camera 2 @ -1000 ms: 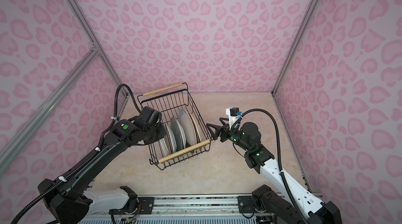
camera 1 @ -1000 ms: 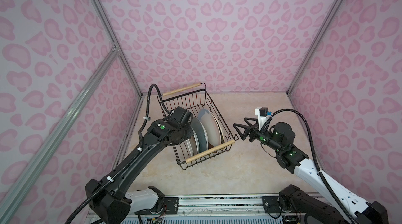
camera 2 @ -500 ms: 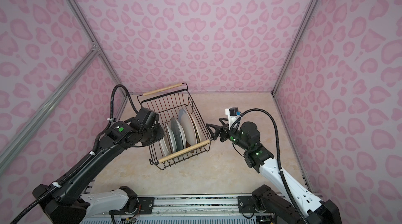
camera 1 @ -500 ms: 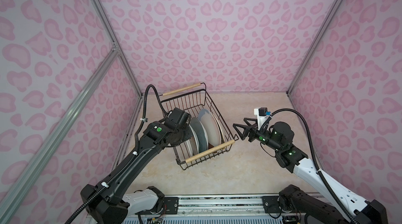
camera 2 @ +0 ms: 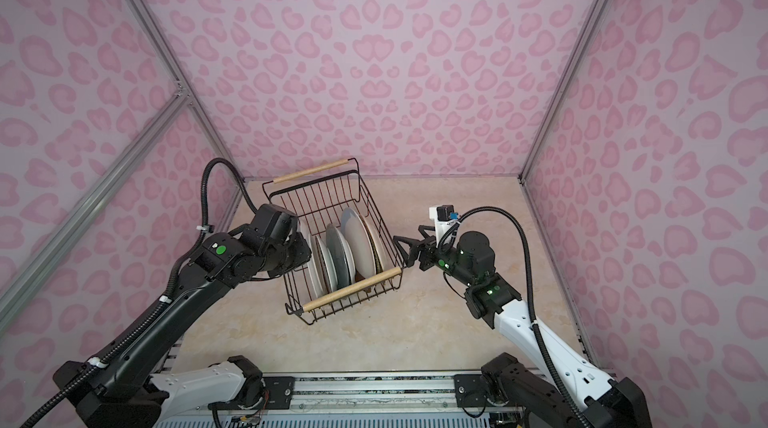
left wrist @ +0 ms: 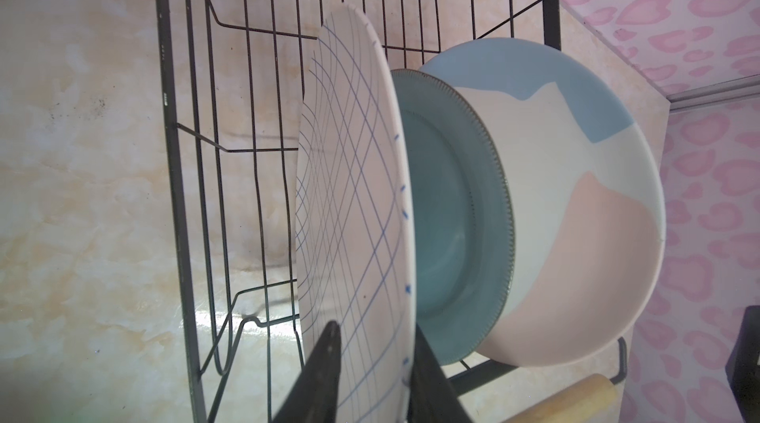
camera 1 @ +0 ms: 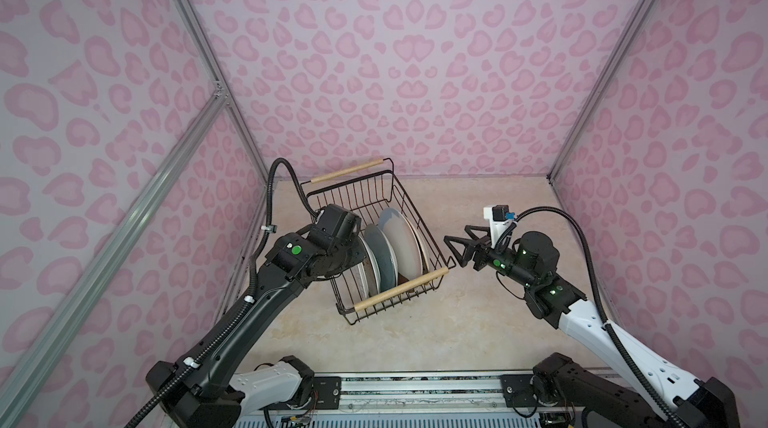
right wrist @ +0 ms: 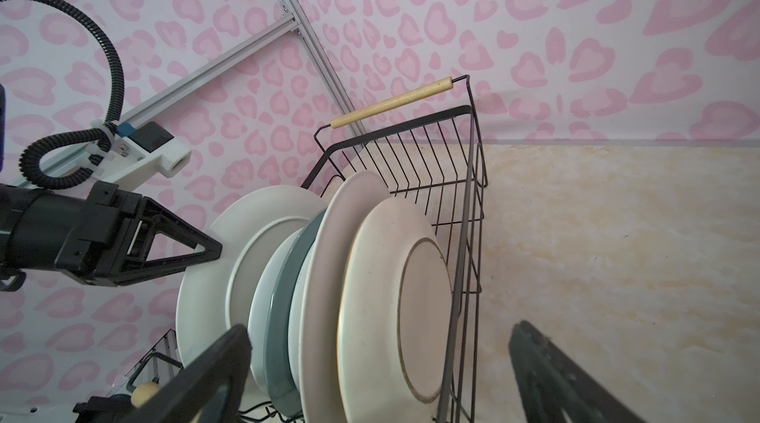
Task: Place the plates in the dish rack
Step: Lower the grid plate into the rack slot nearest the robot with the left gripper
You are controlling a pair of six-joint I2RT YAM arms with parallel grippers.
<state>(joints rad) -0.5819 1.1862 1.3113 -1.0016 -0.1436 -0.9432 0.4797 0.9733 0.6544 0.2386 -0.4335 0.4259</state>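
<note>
Pink heart-spotted walls (camera 1: 415, 51) enclose a beige marbled surface (camera 1: 478, 322). Left of centre sits the dish rack (camera 1: 353, 201), with its long axis running from the back wall toward the near right. The plates (camera 1: 401, 245) stand on edge at its near end, faces across that axis. The left pincer (left wrist: 376, 334) straddles the rim of the grid-lined plate (left wrist: 349, 195); whether it pinches, I cannot tell. The right pincer (camera 1: 453, 249) is spread wide and empty, just beside the rack's right wall.

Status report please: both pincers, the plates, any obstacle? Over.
Left pincer astride grid plate rim in dish rack, grip unclear. Right pincer open, empty, beside rack. Other plates stand on edge. No obstacle seen.
</note>
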